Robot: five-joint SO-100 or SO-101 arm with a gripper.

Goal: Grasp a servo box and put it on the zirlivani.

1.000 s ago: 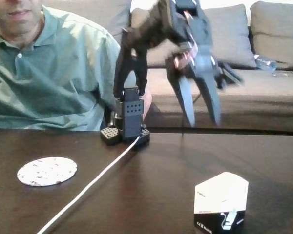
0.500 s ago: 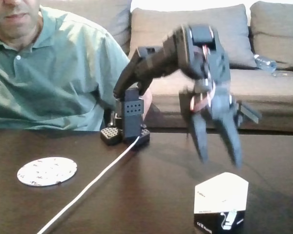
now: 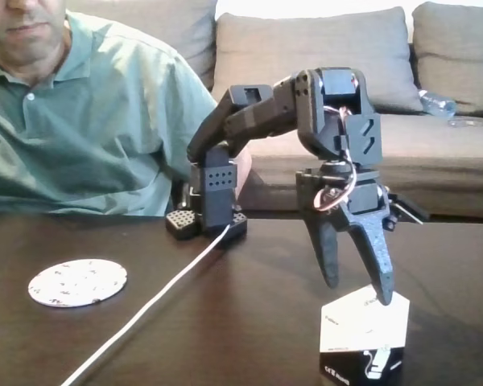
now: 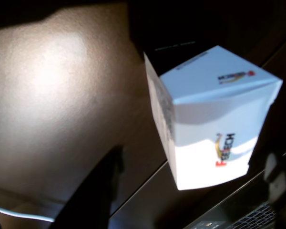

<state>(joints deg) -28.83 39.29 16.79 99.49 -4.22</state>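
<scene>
The black two-finger gripper (image 3: 358, 293) is hanging spread open right over the small white-and-black cardboard servo box (image 3: 365, 334), straddling it for a grab. The speckled white disc, the zirlivani (image 3: 77, 282), is sitting well apart, far left in the fixed view.

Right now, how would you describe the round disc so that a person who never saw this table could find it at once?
Start at the dark table in the fixed view and follow the white cable down from the arm's base. The disc lies flat to the left of that cable, in front of the person in the green shirt. It is round, white and speckled, unlike the box under the claw.
</scene>
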